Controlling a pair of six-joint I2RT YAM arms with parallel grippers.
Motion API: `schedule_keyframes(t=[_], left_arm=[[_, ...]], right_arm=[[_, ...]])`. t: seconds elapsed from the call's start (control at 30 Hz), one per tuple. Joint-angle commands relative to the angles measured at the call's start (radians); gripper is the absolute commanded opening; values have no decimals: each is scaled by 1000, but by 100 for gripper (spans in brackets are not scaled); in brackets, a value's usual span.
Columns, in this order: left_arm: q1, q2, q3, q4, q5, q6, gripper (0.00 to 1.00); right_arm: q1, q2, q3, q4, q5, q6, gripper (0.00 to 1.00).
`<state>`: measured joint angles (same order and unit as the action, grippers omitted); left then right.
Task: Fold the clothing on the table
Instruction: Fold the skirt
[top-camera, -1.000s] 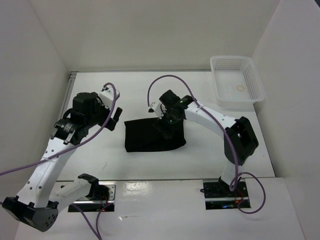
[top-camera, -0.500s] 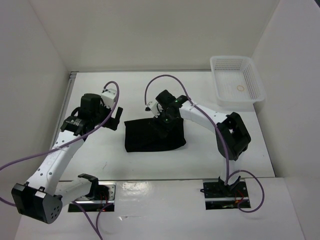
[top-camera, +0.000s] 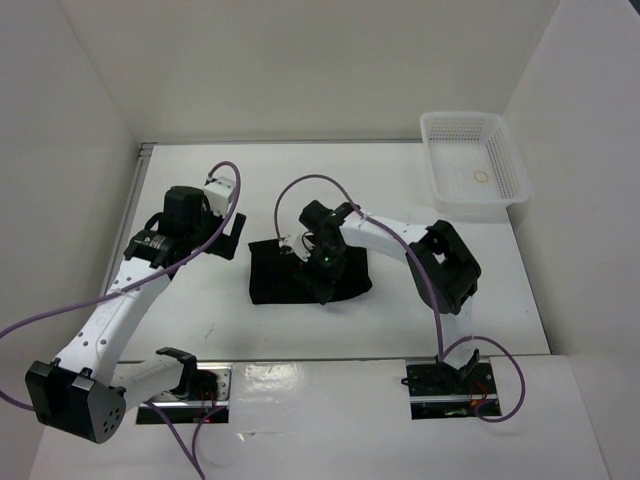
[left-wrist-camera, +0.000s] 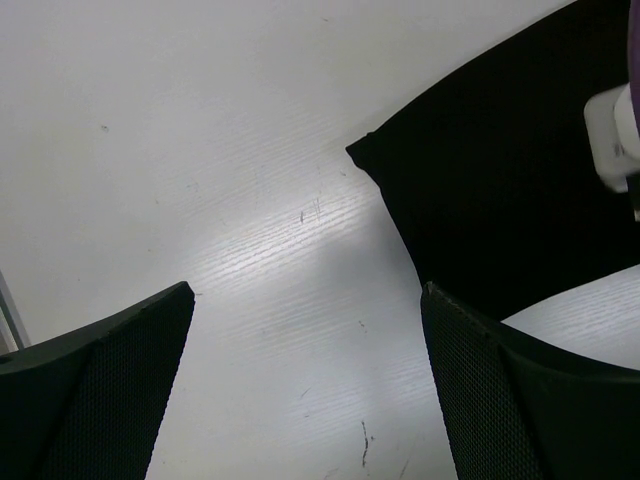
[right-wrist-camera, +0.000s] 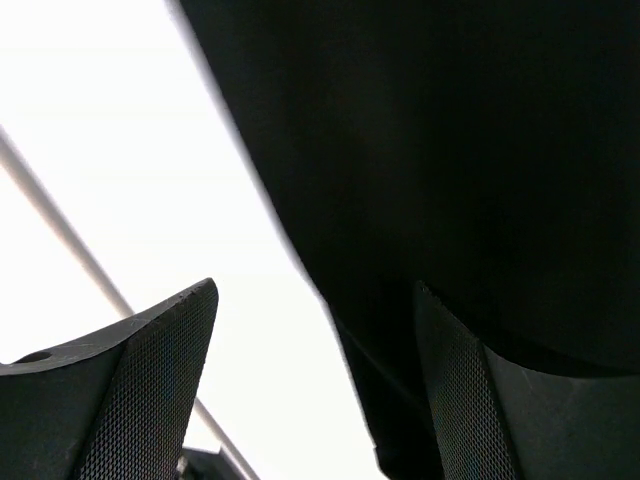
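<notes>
right tool (top-camera: 320, 285) shifted nearer over clothing (top-camera: 268, 276), left tool (top-camera: 235, 238) stays wide

Bare white bench (top-camera: 190, 320) lay open to the left of the black clothing (top-camera: 272, 275) and along its near edge. The left arm's fingers (top-camera: 232, 238), spread wide, hung just beside the cloth's far-left corner, with bare bench showing between them. The right arm's fingers (top-camera: 322, 285), parted, stood over the cloth's middle, barring that spot. A white basket (top-camera: 432, 170) filled the far-right corner. White walls (top-camera: 300, 70) closed three sides.
</notes>
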<state>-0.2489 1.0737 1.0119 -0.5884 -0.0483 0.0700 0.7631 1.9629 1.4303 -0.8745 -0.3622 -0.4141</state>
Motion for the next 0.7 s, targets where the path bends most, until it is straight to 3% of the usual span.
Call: schedule_keyframes(t=[0.0, 0.4, 0.67], left_arm=[[3, -1, 2, 35, -9, -29, 100], [3, 17, 2, 35, -9, -29, 100], [3, 17, 2, 35, -68, -42, 100]], right_arm=[[42, -9, 13, -108, -93, -86, 83], [120, -18, 4, -244, -138, -174, 83], [93, -177, 38, 4, 170, 177, 83]])
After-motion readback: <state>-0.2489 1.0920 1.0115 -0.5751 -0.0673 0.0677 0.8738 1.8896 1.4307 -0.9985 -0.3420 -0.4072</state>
